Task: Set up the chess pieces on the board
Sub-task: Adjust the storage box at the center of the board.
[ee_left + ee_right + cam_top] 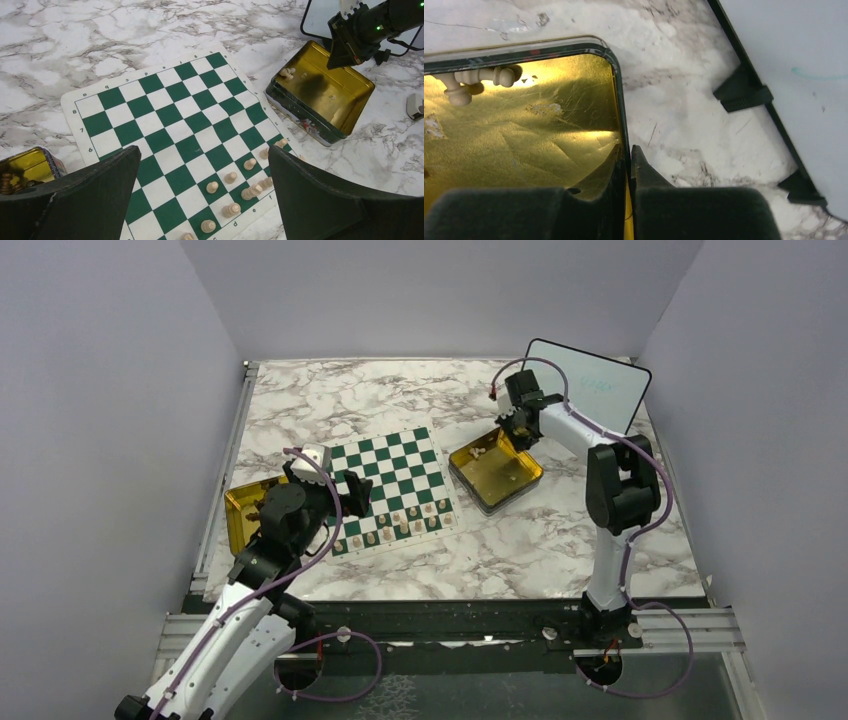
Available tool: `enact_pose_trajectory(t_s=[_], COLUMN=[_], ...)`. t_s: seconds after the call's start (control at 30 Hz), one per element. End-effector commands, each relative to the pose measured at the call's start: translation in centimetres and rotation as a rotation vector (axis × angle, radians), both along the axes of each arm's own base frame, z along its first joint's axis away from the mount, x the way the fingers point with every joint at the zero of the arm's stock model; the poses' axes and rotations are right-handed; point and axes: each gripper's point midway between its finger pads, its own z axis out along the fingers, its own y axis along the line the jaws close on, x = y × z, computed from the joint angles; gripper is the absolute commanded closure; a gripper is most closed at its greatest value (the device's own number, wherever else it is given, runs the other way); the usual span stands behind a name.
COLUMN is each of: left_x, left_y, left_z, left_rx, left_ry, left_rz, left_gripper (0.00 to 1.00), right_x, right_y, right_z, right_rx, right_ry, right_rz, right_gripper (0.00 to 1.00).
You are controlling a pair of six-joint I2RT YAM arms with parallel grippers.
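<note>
The green-and-white board [390,485] [170,110] lies mid-table. Several cream chess pieces [400,525] [231,177] stand or lie along its near rows. A few more cream pieces [474,80] [287,73] lie in the far corner of the right gold tin [505,480] [616,95]. My right gripper [518,430] [628,150] is at that tin's far right wall, one finger inside and one outside, shut on the wall. My left gripper [350,495] [202,152] hangs wide open over the board's near left part, holding nothing.
A second gold tin [245,510] [30,165] with dark pieces sits left of the board, beside my left arm. A framed whiteboard [590,380] [794,50] leans at the back right, close behind the right gripper. Marble tabletop surrounds the board.
</note>
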Motion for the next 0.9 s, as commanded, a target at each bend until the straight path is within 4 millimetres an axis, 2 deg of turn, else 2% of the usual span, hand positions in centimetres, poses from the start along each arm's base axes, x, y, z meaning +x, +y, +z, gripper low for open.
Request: enact_pose_trajectory(t_s=[0.0,0.13,0.27,0.87], left_x=[-0.2,-0.3,-0.4,-0.3], left_y=[-0.3,-0.5,-0.5,-0.4], left_z=[0.8,0.9,0.9,0.6], left_rx=[-0.019,-0.019,-0.019,-0.013], left_ry=[-0.034,-0.035,-0.035,-0.019], left_rz=[-0.009,-0.017,-0.018,-0.009], left_gripper=[0.01,0.01,0.01,0.01], right_x=[-2.4,-2.8,-2.5,-0.9], right_y=[-2.6,-2.6,-2.7,-2.3], right_z=[-0.5,-0.3,0.1,-0.1], right_rx=[-0.047,-0.017,-0.004,-0.006], right_ry=[0.027,0.027,0.001,-0.013], right_rz=[-0.248,-0.397,-0.450,-0.432], right_gripper=[0.91,0.89,0.88,0.81])
